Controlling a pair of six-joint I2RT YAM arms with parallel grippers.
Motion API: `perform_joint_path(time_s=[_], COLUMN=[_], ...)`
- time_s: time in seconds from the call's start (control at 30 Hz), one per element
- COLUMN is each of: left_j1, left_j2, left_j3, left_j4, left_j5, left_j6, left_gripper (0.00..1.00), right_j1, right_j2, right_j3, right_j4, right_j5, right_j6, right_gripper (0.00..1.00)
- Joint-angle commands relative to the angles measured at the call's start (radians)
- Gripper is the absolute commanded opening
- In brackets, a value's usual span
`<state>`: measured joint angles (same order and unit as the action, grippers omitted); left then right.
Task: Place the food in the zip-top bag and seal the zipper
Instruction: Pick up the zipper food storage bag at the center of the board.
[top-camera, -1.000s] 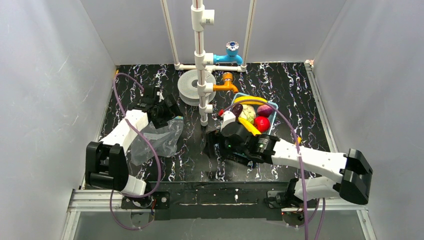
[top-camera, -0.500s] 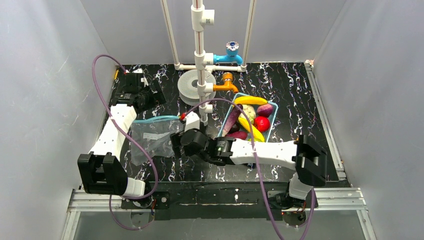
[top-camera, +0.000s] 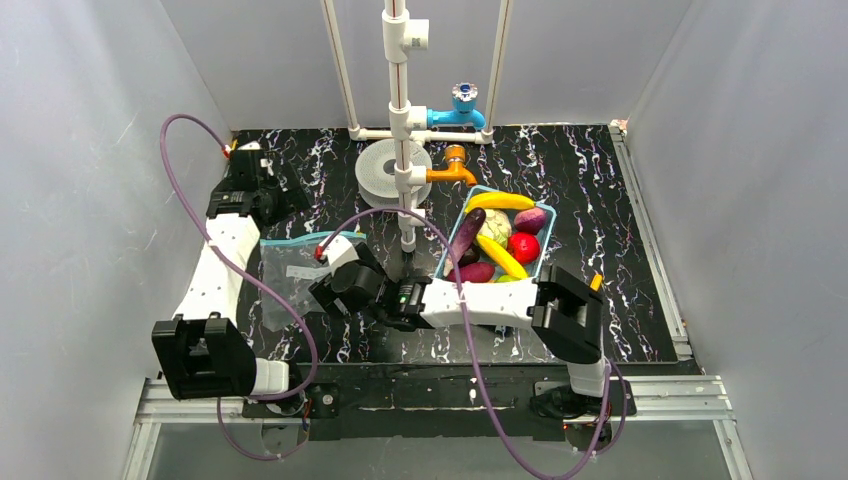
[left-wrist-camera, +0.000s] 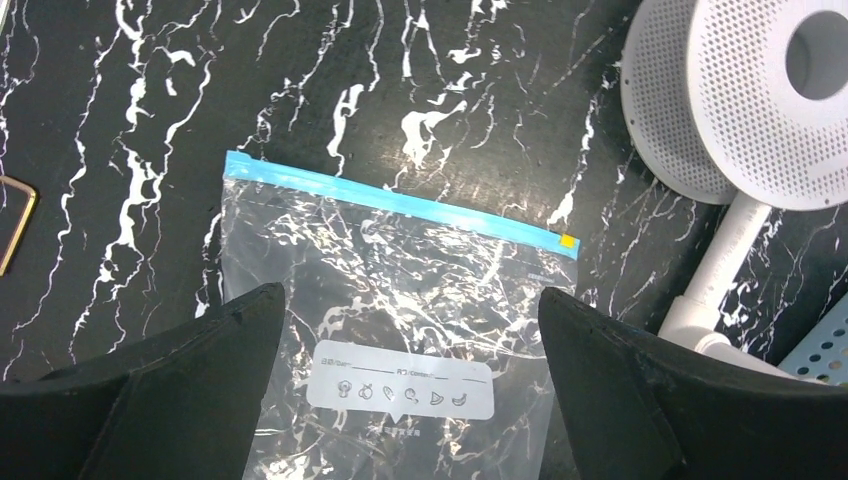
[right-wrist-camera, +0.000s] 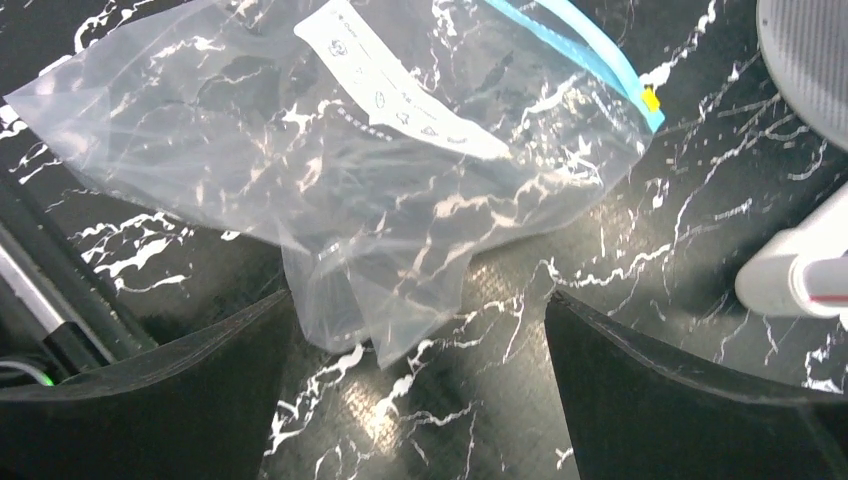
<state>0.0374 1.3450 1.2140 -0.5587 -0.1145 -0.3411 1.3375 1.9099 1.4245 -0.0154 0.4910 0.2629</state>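
Grey walls close in a black, white-veined tabletop (top-camera: 600, 170). The left arm (top-camera: 215, 280) runs up along the left edge. The right arm (top-camera: 480, 300) lies across the near part of the tabletop, reaching towards the left edge.

The left end effector (left-wrist-camera: 408, 295) hangs over the zip-top bag (top-camera: 295, 268) with its two dark fingers (left-wrist-camera: 190, 380) spread wide. It holds nothing, and in the left wrist view the bag's label end shows in the gap between them. The right end effector (right-wrist-camera: 418, 300) is spread just as wide and also grips nothing. A loose corner of the bag lies in the gap between its fingers, and I cannot tell whether either finger touches the plastic.

The bag lies on the left half of the tabletop, near the left edge and about midway between the near and far edges. It is clear and crinkled, and the veined surface shows through it. The zipper (left-wrist-camera: 400, 200) runs as a thin blue strip along the bag's far edge, with a small yellow tab (left-wrist-camera: 568, 241) at its right end. Whether the strip is pressed shut cannot be told. A white label (left-wrist-camera: 400, 385) with a row of small icons sits nearer the arms.

The food (top-camera: 500, 240) lies in a light-blue basket (top-camera: 547, 243) right of the middle of the tabletop: bananas (top-camera: 500, 201), eggplant (top-camera: 467, 235), red apple (top-camera: 523, 247) and cabbage (top-camera: 495, 225). A white perforated disc (top-camera: 380, 172) lies towards the far edge.
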Motion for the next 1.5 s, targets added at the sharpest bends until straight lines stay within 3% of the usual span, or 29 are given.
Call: perform_joint_path(time_s=[0.0,0.27,0.43,0.53,0.63,0.8,1.0,1.23,1.47], left_j1=[0.032,0.049,0.054,0.055,0.056,0.057,0.058,0.057,0.047], left_j2=[0.009,0.051,0.087,0.105,0.126,0.144,0.163,0.25,0.333], left_j3=[-0.011,-0.011,-0.005,-0.005,0.0,0.003,0.002,0.02,0.058], left_j4=[-0.018,-0.015,-0.014,-0.011,-0.013,-0.016,-0.014,-0.023,-0.041], left_j5=[0.053,0.115,0.199,0.24,0.273,0.292,0.324,0.405,0.443], left_j6=[-0.017,-0.038,-0.053,-0.061,-0.063,-0.069,-0.069,-0.063,-0.06], left_gripper=[0.98,0.98,0.98,0.98,0.98,0.98,0.98,0.92,0.95], right_j1=[-0.013,-0.064,-0.085,-0.087,-0.089,-0.098,-0.101,-0.101,-0.095], right_j2=[0.044,0.042,0.031,0.031,0.032,0.029,0.007,-0.067,-0.107], right_j3=[0.082,0.027,-0.021,-0.053,-0.079,-0.108,-0.158,-0.292,-0.422], right_j4=[0.068,0.108,0.185,0.24,0.286,0.325,0.334,0.387,0.468], right_j5=[0.014,0.013,-0.091,-0.25,-0.367,-0.397,-0.341,-0.381,-0.474], right_j6=[-0.117,-0.08,-0.066,-0.097,-0.109,-0.101,-0.096,-0.051,0.029], right_gripper=[1.0,1.0,0.84,0.76,0.65,0.42,0.03,0.01,0.01])
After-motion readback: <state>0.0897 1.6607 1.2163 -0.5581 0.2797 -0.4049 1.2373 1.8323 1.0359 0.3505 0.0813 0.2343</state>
